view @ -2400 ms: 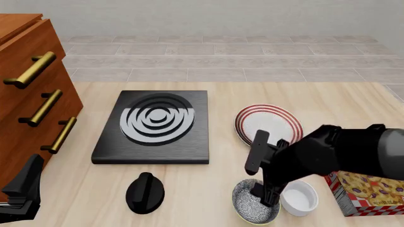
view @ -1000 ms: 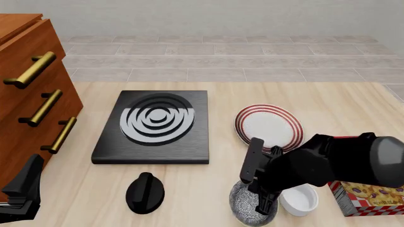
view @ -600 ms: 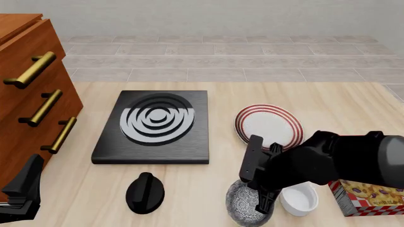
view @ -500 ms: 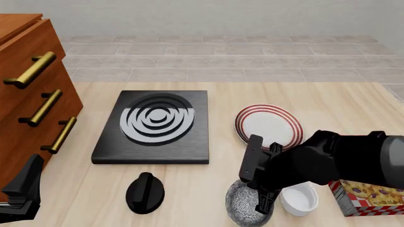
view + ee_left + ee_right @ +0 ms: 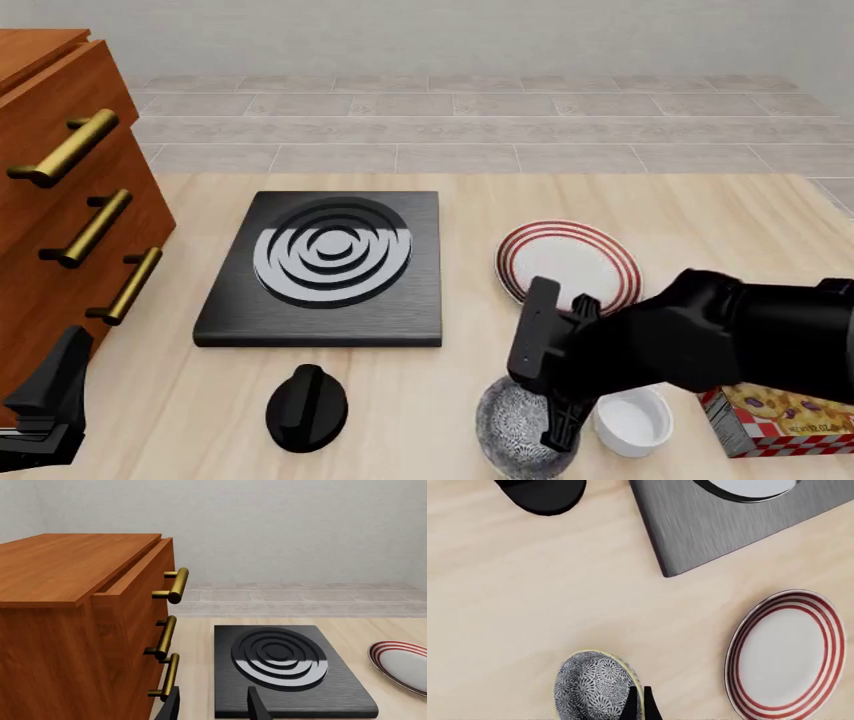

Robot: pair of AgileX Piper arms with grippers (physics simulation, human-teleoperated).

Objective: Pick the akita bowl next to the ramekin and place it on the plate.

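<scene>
Lifted and tipped since a moment ago: speckled bowl (image 5: 518,440), rim pinched in the right gripper (image 5: 561,432), hanging just beside the ramekin (image 5: 631,420). Pickup apparently done; carry to the red-ringed plate (image 5: 571,262) still ahead. Left gripper (image 5: 212,706) parked open by the stove slab (image 5: 328,268).

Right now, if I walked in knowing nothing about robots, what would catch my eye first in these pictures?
Probably the bulky black right arm at the near right of the table, its right gripper pinching the rim of a speckled akita bowl beside a white ramekin. Next, the red-ringed plate just beyond them, and the black stove slab with white rings at the centre. A wooden drawer cabinet with brass handles fills the left.
</scene>
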